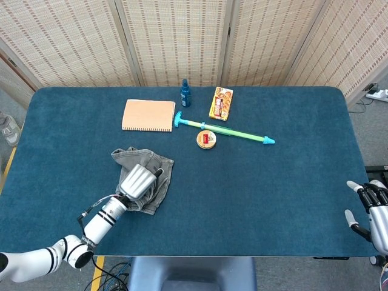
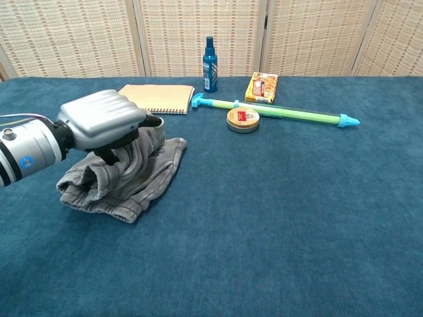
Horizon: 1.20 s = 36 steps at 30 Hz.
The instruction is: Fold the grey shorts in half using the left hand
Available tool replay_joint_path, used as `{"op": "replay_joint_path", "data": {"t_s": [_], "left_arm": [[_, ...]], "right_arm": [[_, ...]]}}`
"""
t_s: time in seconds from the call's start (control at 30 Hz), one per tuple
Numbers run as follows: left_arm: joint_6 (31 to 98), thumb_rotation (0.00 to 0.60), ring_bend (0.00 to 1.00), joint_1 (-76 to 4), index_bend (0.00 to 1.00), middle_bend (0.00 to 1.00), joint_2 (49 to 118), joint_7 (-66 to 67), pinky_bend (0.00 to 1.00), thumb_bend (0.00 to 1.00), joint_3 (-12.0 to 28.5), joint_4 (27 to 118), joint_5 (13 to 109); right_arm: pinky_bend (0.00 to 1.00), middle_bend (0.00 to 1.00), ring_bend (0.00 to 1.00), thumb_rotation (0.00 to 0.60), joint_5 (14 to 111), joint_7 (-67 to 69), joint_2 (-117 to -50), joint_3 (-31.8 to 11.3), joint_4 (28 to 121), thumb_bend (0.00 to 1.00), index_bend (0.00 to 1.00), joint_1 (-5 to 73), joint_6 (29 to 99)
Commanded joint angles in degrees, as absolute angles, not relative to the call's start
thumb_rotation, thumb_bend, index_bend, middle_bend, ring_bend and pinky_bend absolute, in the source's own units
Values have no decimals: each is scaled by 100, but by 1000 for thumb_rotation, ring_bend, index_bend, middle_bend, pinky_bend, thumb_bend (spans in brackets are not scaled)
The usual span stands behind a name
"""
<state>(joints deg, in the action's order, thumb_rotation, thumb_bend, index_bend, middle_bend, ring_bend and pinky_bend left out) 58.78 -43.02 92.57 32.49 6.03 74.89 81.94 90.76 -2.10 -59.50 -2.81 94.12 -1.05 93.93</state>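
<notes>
The grey shorts lie at the table's front left, partly doubled over on themselves. My left hand grips a bunched fold of the fabric and holds it raised over the right half of the shorts. Its fingers are starting to open, with a finger and the thumb in view above the cloth. My right hand shows only in the head view, at the table's front right edge, holding nothing, with its fingers apart.
At the back of the table lie a tan notebook, a blue spray bottle, an orange box, a round tin and a long green and blue pump toy.
</notes>
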Motion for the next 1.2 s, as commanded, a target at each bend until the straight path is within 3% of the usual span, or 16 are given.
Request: {"op": "replay_joint_path", "data": {"t_s": [0.03, 0.27, 0.8, 1.2], "left_arm": [[6021, 600, 771, -4254, 224, 858, 9340, 3321, 843, 277, 639, 7578, 8152], [6306, 600, 766, -4209, 141, 855, 9656, 3297, 844, 229, 803, 7426, 8040], [6415, 600, 766, -4240, 137, 854, 10368, 3164, 844, 211, 963, 6956, 7775], [6398, 600, 756, -4188, 133, 841, 10427, 3157, 844, 211, 958, 6764, 7636]], "right_arm": [[232, 296, 246, 600, 9075, -205, -5952, -283, 9405, 355, 198, -108, 9392], [232, 298, 249, 600, 9075, -175, -5954, -294, 9386, 355, 198, -123, 9406], [232, 298, 251, 600, 9055, -92, -5957, -297, 9315, 355, 198, -182, 9440], [231, 298, 251, 600, 9062, -72, -5967, -296, 9298, 355, 198, -218, 9470]]}}
